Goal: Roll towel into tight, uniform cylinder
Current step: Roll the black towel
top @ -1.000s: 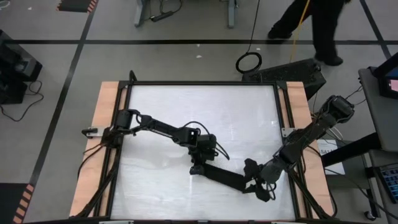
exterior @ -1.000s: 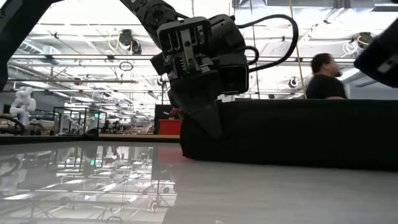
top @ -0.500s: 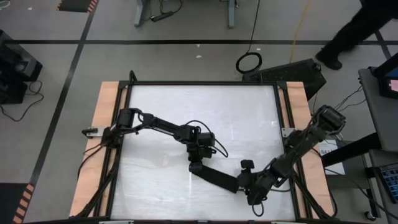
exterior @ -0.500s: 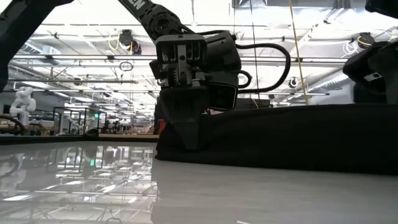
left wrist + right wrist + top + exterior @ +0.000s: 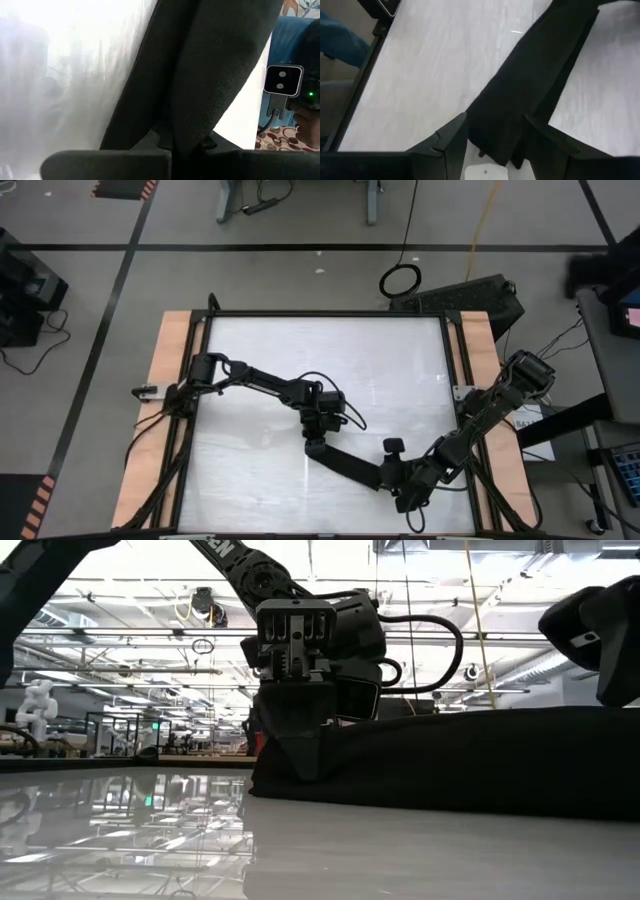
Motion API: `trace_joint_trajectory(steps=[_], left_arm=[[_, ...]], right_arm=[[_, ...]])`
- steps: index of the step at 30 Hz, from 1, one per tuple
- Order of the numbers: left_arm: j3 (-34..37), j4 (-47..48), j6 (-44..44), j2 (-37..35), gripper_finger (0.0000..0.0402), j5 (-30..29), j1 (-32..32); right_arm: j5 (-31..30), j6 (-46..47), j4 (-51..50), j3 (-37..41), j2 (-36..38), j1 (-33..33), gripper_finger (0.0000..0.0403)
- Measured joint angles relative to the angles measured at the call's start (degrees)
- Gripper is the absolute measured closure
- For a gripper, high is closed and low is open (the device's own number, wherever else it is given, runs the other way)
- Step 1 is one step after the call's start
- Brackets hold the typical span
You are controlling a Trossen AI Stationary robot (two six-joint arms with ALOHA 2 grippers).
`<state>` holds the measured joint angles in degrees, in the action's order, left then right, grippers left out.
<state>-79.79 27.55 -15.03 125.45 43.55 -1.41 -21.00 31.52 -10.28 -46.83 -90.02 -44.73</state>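
We recorded one black towel (image 5: 347, 464), folded into a narrow strip lying diagonally on the white table (image 5: 260, 360), its one end clenched by the left gripper (image 5: 315, 447), its other end straddled by the right gripper (image 5: 392, 477), fingers (image 5: 451, 137) apart.

White table (image 5: 270, 350) with wooden side rails (image 5: 168, 360) — black cable ring (image 5: 400, 279) on the floor beyond

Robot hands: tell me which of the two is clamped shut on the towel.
The left hand, pinching the towel's end near the table's middle. The right hand straddles the other end, fingers spread.
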Motion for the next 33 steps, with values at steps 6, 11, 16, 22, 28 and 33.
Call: trace_joint_trajectory(steps=[6, 11, 16, 22, 28, 33], left_arm=[[0.0, 0.0, -0.8, 0.0, 0.0388, 0.0, 0.3], [0.1, 0.1, -1.2, 0.0, 0.0388, 0.0, 1.0], [0.1, 0.1, -1.2, 0.0, 0.0388, 0.7, 1.1], [0.1, 0.2, -1.1, 0.0, 0.0368, 0.8, 1.1], [0.2, 0.2, -0.7, -1.0, 0.0299, 0.3, 1.0], [-0.9, 2.0, 1.5, -3.0, 0.0235, -0.8, 1.1]], right_arm=[[0.0, -2.7, 3.3, 0.0, -0.6, 0.0, 0.0227], [0.7, -2.6, 6.6, 0.0, -3.9, 0.1, 0.0227], [-1.3, 1.6, 6.5, 0.0, -6.9, 0.1, 0.0227], [-3.4, 2.8, 6.4, 0.0, -7.1, 0.4, 0.0227], [-3.5, 6.1, 5.0, 0.8, -7.1, 0.8, 0.0227], [-3.5, 10.2, 4.4, 1.7, -7.1, 1.3, 0.0227]])
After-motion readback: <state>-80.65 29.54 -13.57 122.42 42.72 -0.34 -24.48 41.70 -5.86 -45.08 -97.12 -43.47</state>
